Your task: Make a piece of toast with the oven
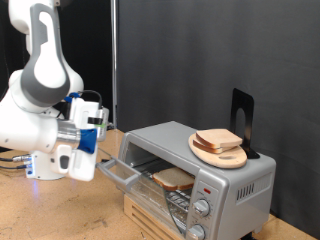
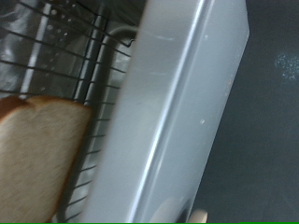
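The silver toaster oven (image 1: 235,185) stands at the exterior view's lower right with its glass door (image 1: 125,170) swung open. One slice of toast (image 1: 173,180) lies on the wire rack inside; in the wrist view it (image 2: 37,159) shows on the rack (image 2: 56,47) beside the oven's silver frame (image 2: 168,112). More bread slices (image 1: 220,140) lie on a round wooden board (image 1: 215,155) on top of the oven. My gripper (image 1: 102,165) is at the outer edge of the open door, to the exterior view's left of the oven. Its fingers are hidden.
Two round knobs (image 1: 203,208) and a red light (image 1: 205,188) are on the oven's front panel. A black stand (image 1: 242,120) rises behind the board. The oven rests on a wooden crate (image 1: 145,215) on a wooden table (image 1: 40,215). Dark curtains hang behind.
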Controlling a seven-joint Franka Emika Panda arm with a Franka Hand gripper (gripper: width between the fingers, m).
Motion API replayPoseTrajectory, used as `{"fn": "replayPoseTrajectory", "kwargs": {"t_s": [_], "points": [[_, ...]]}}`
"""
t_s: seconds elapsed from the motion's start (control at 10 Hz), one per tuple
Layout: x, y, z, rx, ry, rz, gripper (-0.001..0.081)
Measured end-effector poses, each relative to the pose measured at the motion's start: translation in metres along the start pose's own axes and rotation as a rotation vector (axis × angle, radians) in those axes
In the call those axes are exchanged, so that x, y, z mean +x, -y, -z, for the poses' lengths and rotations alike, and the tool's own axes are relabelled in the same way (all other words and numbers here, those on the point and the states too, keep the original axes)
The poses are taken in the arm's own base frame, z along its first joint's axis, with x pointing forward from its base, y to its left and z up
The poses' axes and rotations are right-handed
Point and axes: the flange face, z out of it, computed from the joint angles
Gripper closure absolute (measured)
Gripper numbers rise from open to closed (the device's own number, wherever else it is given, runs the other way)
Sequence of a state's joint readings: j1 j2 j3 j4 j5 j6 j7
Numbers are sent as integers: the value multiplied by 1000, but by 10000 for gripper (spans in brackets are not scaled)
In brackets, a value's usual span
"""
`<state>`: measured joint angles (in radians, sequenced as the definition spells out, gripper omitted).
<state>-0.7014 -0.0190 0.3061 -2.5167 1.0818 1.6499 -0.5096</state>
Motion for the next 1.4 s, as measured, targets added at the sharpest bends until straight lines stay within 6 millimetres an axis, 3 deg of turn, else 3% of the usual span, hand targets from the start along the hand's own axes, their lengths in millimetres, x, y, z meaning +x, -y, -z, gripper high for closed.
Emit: {"fn": "replayPoseTrajectory", "kwargs": {"t_s": [0.3, 0.6, 0.8, 1.3, 1.4], "points": [[-22, -2, -37, -46, 49, 0, -2], [-41, -6, -46, -60, 46, -9, -2], [-48, -6, -31, -33, -13, -25, -2], [-43, -19, 35, -40, -239, -79, -2], [-43, -19, 33, -37, -228, -79, -2]]}}
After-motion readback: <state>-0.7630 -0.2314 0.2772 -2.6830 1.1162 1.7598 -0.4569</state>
